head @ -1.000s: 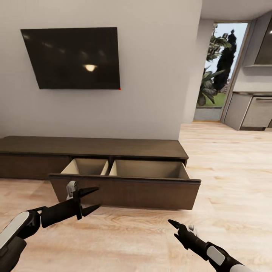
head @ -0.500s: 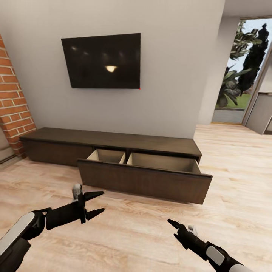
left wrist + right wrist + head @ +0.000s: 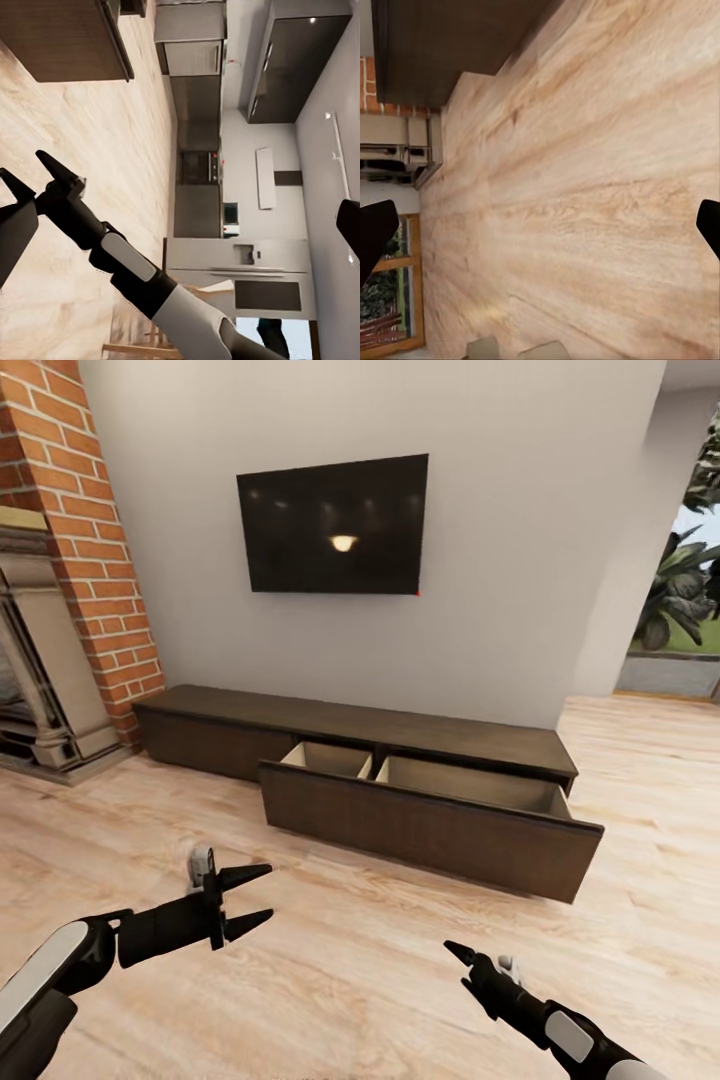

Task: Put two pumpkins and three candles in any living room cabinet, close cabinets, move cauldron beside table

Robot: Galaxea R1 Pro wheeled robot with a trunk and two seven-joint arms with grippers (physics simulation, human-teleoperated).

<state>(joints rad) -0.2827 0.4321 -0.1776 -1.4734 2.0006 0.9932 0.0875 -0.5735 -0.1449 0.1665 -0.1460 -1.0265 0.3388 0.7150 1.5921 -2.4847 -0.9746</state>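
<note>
The cabinet (image 3: 350, 745) runs along the far wall under the television (image 3: 335, 525), its wide drawer (image 3: 430, 825) pulled out and showing nothing inside; the left gripper (image 3: 245, 900) hangs with jaws apart and empty, near the floor; the right gripper (image 3: 458, 968) also looks spread and empty; the likely risk is the base clipping the jutting drawer front while driving.

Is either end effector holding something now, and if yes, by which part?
Nothing is held. The left end effector and the right end effector are both open and empty above the wooden floor.
</note>
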